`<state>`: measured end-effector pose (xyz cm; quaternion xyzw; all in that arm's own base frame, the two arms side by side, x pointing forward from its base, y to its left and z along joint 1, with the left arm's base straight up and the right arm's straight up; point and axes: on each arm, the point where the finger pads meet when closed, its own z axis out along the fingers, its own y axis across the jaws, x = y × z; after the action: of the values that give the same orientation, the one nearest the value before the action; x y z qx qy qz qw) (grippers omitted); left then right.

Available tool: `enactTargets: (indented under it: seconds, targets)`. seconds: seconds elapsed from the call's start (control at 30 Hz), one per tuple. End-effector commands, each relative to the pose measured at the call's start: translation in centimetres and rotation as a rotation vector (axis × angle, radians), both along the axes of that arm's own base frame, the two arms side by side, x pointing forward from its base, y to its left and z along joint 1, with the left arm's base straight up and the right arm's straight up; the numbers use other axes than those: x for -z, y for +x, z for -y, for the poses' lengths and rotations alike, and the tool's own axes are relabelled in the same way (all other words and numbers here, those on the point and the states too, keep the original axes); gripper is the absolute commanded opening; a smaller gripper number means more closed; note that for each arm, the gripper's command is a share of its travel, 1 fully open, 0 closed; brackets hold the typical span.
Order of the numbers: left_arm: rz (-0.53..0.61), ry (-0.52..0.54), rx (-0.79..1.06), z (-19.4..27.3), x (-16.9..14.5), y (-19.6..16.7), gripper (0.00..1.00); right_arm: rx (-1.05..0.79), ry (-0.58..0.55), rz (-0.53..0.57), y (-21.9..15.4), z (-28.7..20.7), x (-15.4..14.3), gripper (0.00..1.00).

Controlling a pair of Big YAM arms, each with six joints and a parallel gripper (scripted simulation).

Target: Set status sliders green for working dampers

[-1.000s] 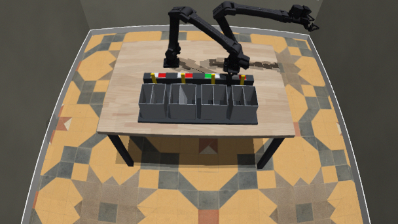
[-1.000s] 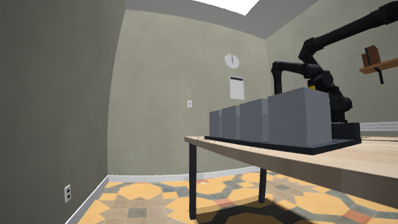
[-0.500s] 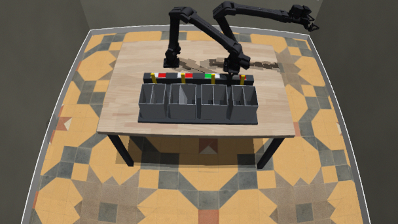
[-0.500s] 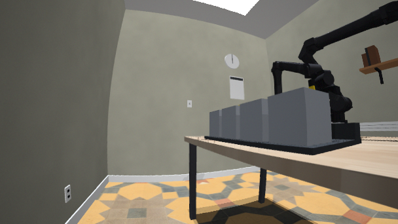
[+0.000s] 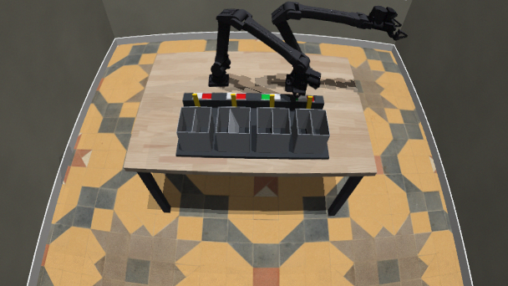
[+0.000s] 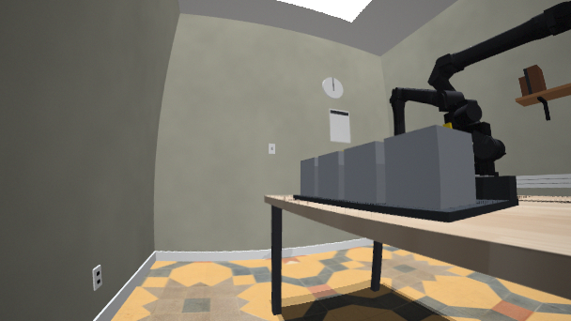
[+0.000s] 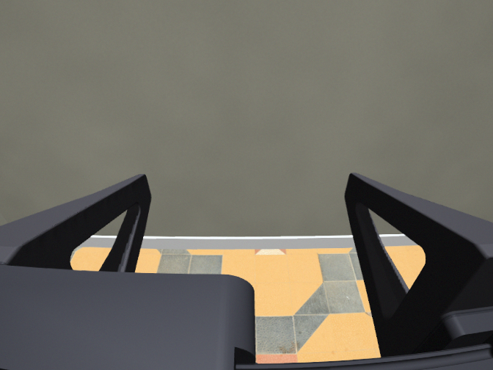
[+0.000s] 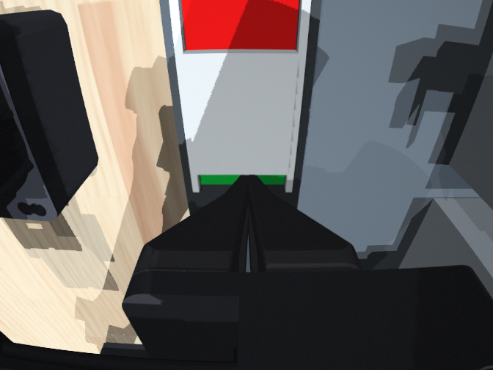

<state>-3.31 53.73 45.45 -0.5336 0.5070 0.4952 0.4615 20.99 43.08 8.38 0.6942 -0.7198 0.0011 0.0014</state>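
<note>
Four grey duct dampers stand in a row on a dark base plate (image 5: 252,155) (image 6: 450,216), parallel to the front edge of the tabletop (image 5: 146,142) (image 6: 540,235), the edge lowest in the top view. The slider housing (image 5: 219,97) (image 6: 507,188) runs along their other side, towards the back edge. Counted from the tabletop's left edge in the top view, the first slider shows red (image 5: 206,96), the second shows red (image 5: 241,96) and the third shows green (image 5: 266,97).

The fourth, nearest the right edge, has its white cover (image 8: 243,111) partway: a large red panel (image 8: 243,23) shows on one side of it and a thin green strip (image 8: 215,180) on the other. The right gripper (image 5: 297,94) (image 8: 248,185) is closed, holding nothing, its tips at the cover's green-side end; whether they touch it I cannot tell. The fourth damper (image 5: 312,142) (image 6: 412,174) stands beside this slider, near the front right corner, its yellow lever (image 5: 309,101) (image 6: 448,126) upright.

The left gripper (image 5: 399,36) (image 7: 247,184) is wide open with nothing between its fingers, out past the back right corner, facing the wall (image 7: 246,99)
</note>
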Motion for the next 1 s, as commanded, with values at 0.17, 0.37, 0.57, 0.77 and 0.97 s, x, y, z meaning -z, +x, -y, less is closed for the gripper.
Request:
enactTargets:
  seconds: [0.17,0.37,0.57,0.77,0.97]
  targets:
    - [0.005,0.084,0.007,-0.7,-4.6,0.4,1.0,-0.005,0.039,0.018,0.4,-3.1,-1.2,0.0]
    - [0.005,0.084,0.007,-0.7,-4.6,0.4,1.0,-0.005,0.038,0.017,0.4,-3.3,-1.2,0.0]
    - [0.005,0.084,0.007,-0.7,-4.6,0.4,1.0,-0.005,0.039,0.018,0.4,-3.7,-1.2,0.0]
    - [0.005,0.084,0.007,-0.7,-4.6,0.4,1.0,-0.005,0.039,0.018,0.4,-4.1,-1.2,0.0]
    - [0.005,0.084,0.007,-0.7,-4.6,0.4,1.0,-0.005,0.039,0.018,0.4,-4.3,-1.1,0.0]
